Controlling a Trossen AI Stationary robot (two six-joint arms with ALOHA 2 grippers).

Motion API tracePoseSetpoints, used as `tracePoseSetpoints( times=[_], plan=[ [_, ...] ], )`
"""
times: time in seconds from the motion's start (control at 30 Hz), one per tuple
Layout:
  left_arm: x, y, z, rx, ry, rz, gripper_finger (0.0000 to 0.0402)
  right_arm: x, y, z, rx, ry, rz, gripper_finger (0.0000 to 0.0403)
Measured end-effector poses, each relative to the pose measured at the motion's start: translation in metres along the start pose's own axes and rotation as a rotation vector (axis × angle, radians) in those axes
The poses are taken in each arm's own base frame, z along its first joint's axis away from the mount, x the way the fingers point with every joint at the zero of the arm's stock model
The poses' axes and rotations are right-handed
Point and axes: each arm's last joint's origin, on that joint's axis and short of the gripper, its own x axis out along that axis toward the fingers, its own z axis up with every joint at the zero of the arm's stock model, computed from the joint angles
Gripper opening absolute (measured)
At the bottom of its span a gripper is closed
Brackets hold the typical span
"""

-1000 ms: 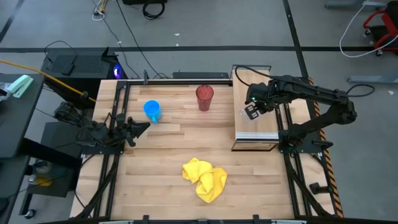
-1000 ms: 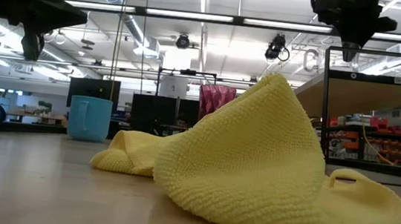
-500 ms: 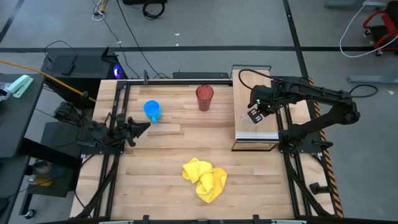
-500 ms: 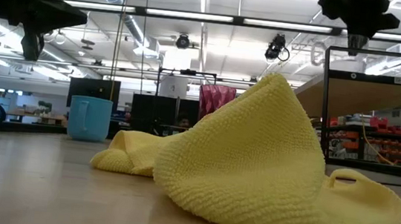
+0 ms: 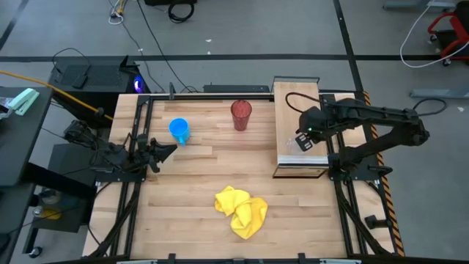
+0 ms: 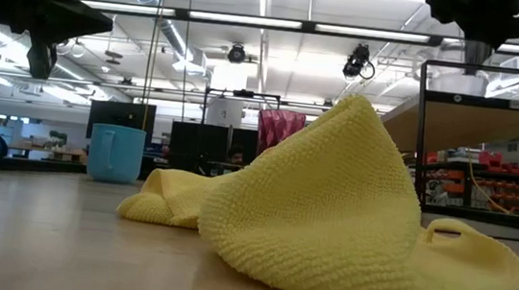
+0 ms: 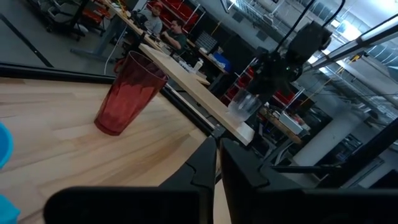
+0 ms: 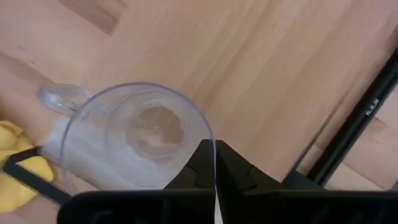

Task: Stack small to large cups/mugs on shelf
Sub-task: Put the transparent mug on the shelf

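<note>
A small clear cup (image 8: 140, 137) with a handle is over the near end of the light-wood shelf (image 5: 297, 95). It also shows in the left wrist view (image 7: 242, 106) and the low view (image 6: 459, 83). My right gripper (image 5: 303, 141) is shut on it from above. The blue mug (image 5: 179, 130) and the dark red tumbler (image 5: 241, 114) stand upright on their bases on the tabletop, at the far side. My left gripper (image 5: 167, 149) is shut and empty above the table's left side, near the blue mug. My right gripper pinches the clear cup's rim (image 8: 208, 144) between its two fingers, on the side away from the handle, one finger inside and one outside. The fingers point down from above. The cup stays upright at the shelf's top; whether its base rests there I cannot tell.
A crumpled yellow cloth (image 5: 242, 209) lies on the table near its front edge and fills much of the low view (image 6: 330, 210). The shelf stands on dark frame legs (image 6: 419, 142) at the table's right. People sit in the room beyond the table.
My right gripper has carried the clear cup along the shelf toward the table's near edge and slightly right. The cup has stayed upright.
</note>
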Motion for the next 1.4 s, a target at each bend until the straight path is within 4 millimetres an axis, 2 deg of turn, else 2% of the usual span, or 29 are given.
tracePoseSetpoints(
  times=[0.37,1.1,1.4],
  plan=[
    [0.000,0.001,-0.001,0.011,0.009,0.007,0.0025,-0.013,-0.011,-0.004,0.033,-0.038,0.033,0.0000],
    [0.000,0.001,-0.001,0.012,0.009,0.008,0.0033,-0.014,-0.011,-0.004,0.007,-0.051,0.042,0.0045],
    [0.000,0.001,-0.001,0.012,0.009,0.008,0.0034,-0.015,-0.012,-0.005,0.011,-0.054,0.047,0.0048]
  ],
)
